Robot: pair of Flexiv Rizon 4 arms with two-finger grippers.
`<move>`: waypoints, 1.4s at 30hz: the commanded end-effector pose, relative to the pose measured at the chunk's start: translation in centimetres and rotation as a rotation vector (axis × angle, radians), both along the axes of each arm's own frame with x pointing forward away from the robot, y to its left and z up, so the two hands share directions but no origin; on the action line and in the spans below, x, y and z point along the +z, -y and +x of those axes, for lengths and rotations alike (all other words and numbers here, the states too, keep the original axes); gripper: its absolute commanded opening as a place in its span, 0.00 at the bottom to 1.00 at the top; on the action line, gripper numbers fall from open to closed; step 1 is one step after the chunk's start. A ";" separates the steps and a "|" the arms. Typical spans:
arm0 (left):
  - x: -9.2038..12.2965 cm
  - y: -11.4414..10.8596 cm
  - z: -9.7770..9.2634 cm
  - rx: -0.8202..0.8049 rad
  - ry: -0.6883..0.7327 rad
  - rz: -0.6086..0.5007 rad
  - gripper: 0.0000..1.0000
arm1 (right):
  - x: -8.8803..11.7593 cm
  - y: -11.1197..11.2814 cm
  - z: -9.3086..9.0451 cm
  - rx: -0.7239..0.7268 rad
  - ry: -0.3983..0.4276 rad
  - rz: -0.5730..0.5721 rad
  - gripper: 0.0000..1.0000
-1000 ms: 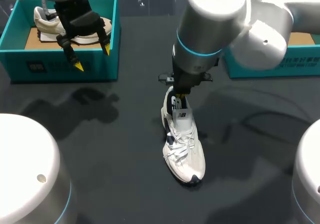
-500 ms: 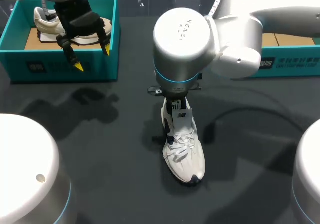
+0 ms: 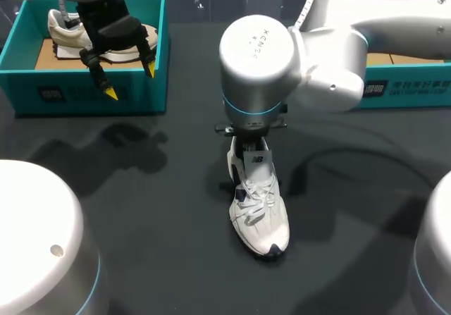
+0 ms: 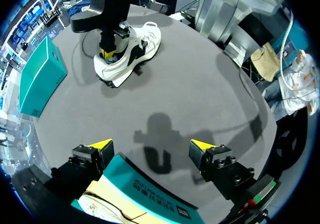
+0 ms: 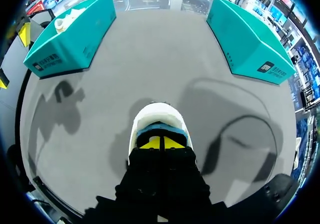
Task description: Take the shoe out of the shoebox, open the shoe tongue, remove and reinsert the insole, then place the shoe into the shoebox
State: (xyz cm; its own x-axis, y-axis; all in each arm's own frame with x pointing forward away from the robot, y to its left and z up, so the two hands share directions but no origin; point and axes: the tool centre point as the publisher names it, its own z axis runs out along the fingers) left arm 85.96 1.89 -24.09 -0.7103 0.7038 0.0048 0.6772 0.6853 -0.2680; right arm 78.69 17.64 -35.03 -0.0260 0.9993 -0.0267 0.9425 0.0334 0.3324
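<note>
Shoe: white sneaker (image 3: 262, 216) sits out on the dark table (image 3: 141, 188), in the middle where an arm can get at it | Right gripper (image 5: 161, 143): down in the sneaker's hole behind the tongue (image 3: 258, 158), yellow tips pressed together, likely pushing the insole back in | Left gripper (image 3: 130, 81): wide open, holding nothing, parked over the left shoebox (image 3: 155, 93), out of the way

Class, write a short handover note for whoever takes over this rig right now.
Left gripper: open, empty, over the left shoebox, which holds a second shoe.
Right gripper: tips together inside the opening of the shoe; what it pinches is hidden.
Done: shoe out on the table, tongue looks lifted.
To do: finish pushing the insole back in, then shoe into a shoebox.
</note>
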 end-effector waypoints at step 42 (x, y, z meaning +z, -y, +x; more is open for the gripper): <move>0.0 -0.1 -0.1 0.000 0.003 0.001 1.00 | -7.2 -0.7 1.1 0.055 -0.101 0.094 0.00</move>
State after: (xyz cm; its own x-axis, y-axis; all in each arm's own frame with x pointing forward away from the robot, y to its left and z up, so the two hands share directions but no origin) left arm 85.96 1.89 -24.07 -0.7102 0.7039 0.0049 0.6773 0.6853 -0.2677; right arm 80.17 18.55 -40.36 -0.0923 0.9930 0.0731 0.9594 0.0691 0.2734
